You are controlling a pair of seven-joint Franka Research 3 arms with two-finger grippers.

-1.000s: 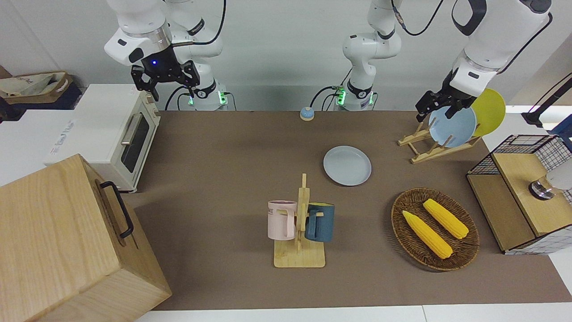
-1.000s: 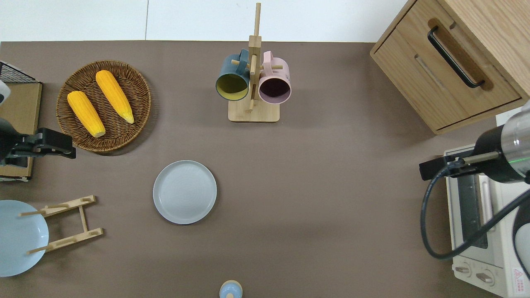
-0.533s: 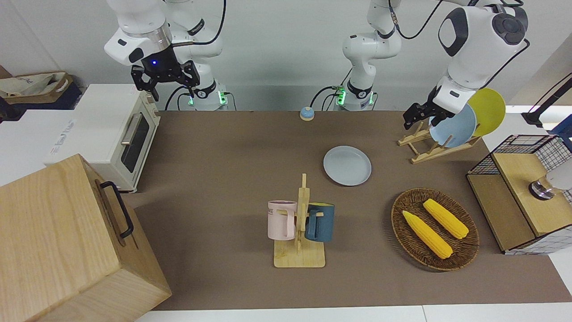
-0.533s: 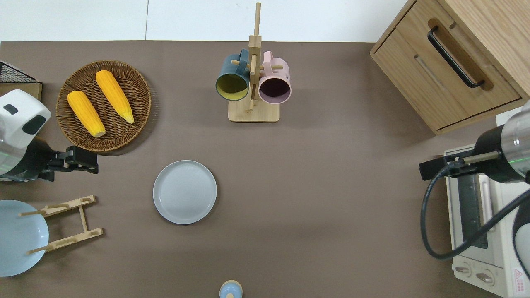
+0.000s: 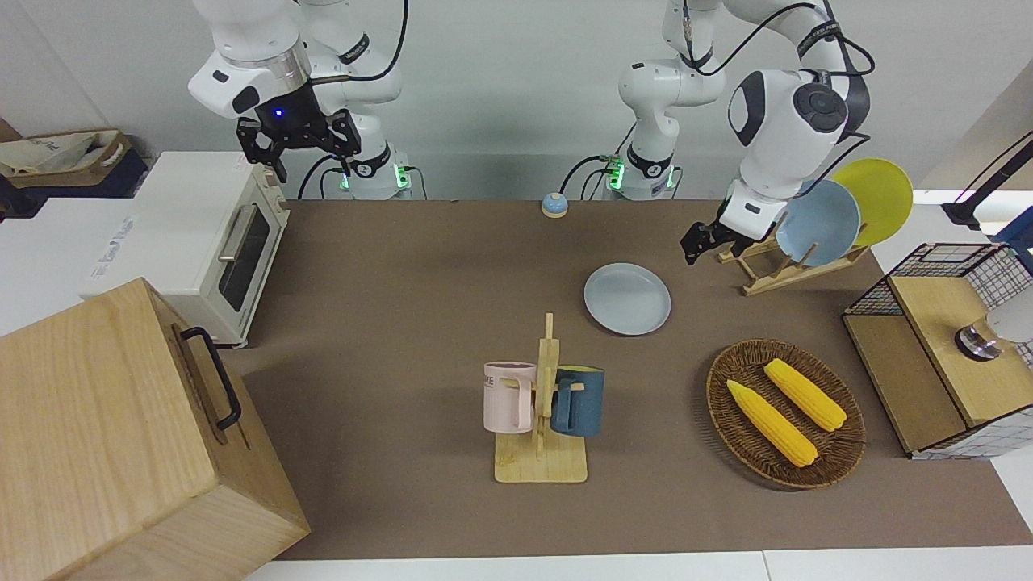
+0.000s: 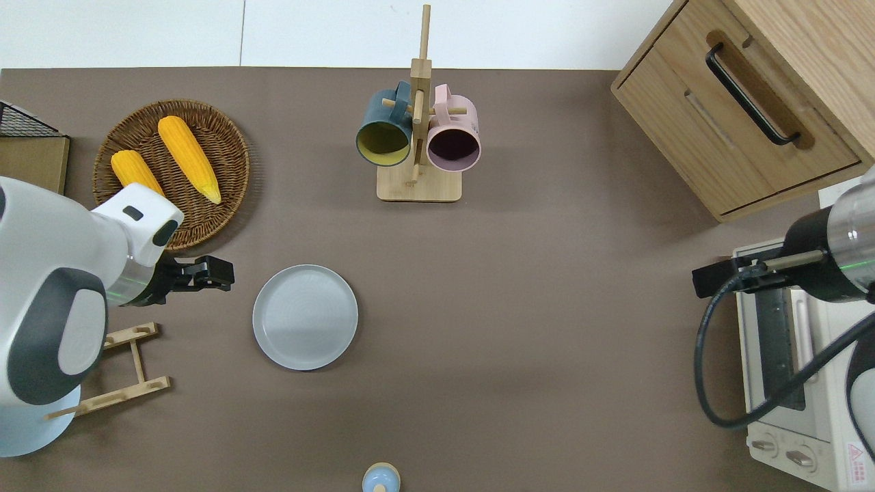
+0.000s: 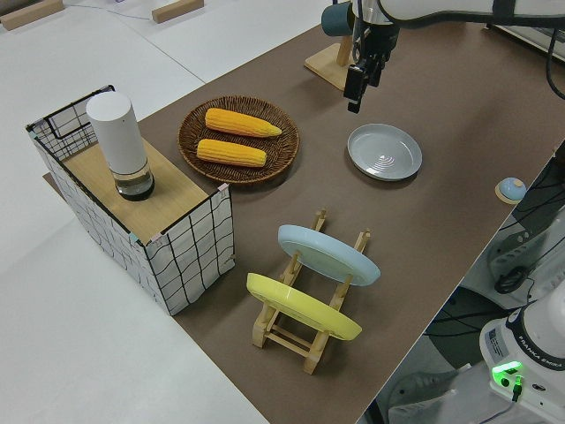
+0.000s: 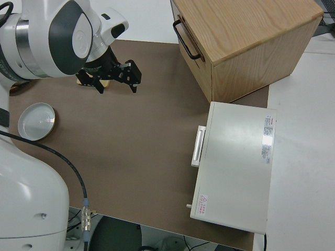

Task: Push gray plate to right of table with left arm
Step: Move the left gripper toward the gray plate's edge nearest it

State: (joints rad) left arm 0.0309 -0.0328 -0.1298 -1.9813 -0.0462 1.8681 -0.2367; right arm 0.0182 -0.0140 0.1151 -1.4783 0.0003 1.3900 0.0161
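The gray plate [image 5: 627,298] lies flat on the brown table [image 5: 403,266], nearer to the robots than the mug rack; it also shows in the overhead view [image 6: 305,317] and the left side view [image 7: 384,151]. My left gripper [image 5: 699,244] hangs in the air over bare mat between the wicker basket and the plate rack, a short gap from the plate's rim on the side toward the left arm's end of the table [image 6: 217,274] [image 7: 357,85]. It touches nothing. My right gripper [image 5: 299,147] is parked, open and empty.
A mug rack [image 5: 542,403] holds a pink and a blue mug. A wicker basket [image 5: 785,411] holds two corn cobs. A wooden rack [image 5: 775,270] holds a sky-blue plate [image 5: 819,222] and a yellow plate [image 5: 880,198]. A toaster oven [image 5: 202,242], a wooden cabinet [image 5: 113,436] and a small bell [image 5: 554,205] stand around.
My left arm has swung from over the plate rack toward the gray plate and come lower. The plate and the right arm have not moved.
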